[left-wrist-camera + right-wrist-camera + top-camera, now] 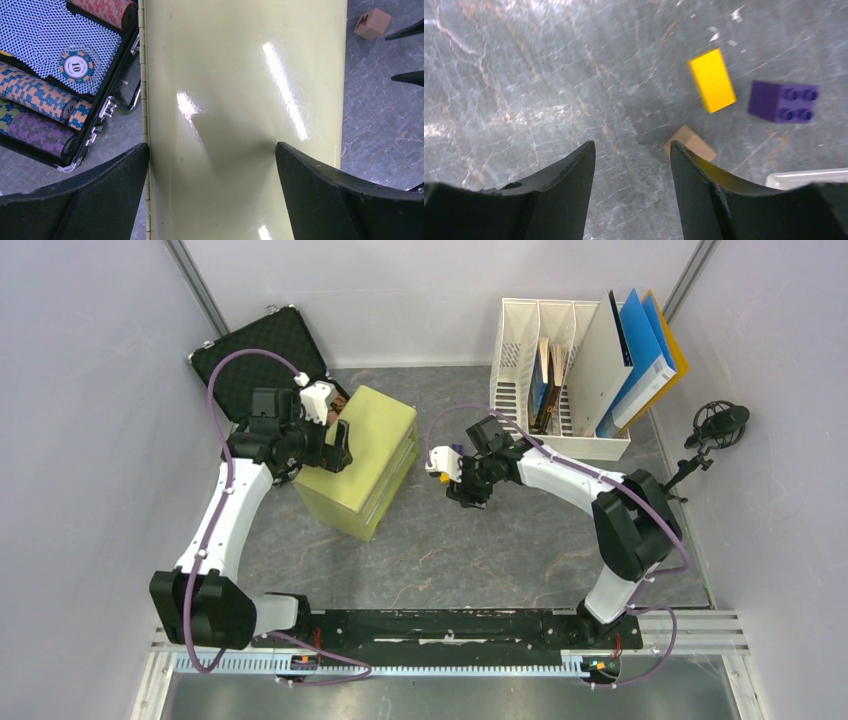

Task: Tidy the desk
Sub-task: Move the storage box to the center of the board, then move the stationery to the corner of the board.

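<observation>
Desk (524,75) lies close beneath the right claw (632,146).

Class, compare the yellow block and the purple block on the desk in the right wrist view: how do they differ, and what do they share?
The yellow block is long and narrow; the purple block looks squarer. Four round studs show on the purple block, none on the yellow block. Both lie on the desk, apart from each other.

Yellow-green cabinet (365,460) amid open desk (460,550)
</observation>
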`<state>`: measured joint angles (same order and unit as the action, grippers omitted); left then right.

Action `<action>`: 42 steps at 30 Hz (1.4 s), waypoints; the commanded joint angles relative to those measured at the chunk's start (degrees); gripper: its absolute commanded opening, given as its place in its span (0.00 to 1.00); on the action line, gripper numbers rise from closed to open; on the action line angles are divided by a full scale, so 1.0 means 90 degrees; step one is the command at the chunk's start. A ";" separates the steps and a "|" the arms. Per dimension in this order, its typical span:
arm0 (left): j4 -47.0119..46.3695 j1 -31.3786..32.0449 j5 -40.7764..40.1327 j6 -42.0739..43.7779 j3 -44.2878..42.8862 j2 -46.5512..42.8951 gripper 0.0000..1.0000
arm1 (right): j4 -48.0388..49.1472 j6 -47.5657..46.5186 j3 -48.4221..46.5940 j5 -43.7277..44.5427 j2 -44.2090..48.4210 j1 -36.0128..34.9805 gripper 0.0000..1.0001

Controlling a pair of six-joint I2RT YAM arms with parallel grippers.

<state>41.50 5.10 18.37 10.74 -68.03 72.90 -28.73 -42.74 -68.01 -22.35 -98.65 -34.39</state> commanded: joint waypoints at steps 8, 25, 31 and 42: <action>0.0330 0.0146 0.0740 -0.0158 -0.0068 0.0179 1.00 | -0.0207 -0.0358 -0.0166 0.0415 -0.0731 -0.0007 0.58; 0.0221 0.0146 0.0674 -0.0159 -0.0024 0.0155 1.00 | 0.0193 0.1329 -0.2373 0.0833 -0.2820 0.0254 0.52; 0.0221 0.0147 0.0647 -0.0170 -0.0040 0.0143 1.00 | 0.0408 0.2200 -0.4148 0.1371 -0.3919 0.0549 0.52; 0.0184 0.0147 0.0605 -0.0163 -0.0058 0.0185 1.00 | 0.1181 0.2239 -0.4148 0.0420 -0.3354 0.0892 0.54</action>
<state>41.63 5.10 18.44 10.63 -68.64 73.52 -22.61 -22.20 -109.86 -15.14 -136.22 -26.09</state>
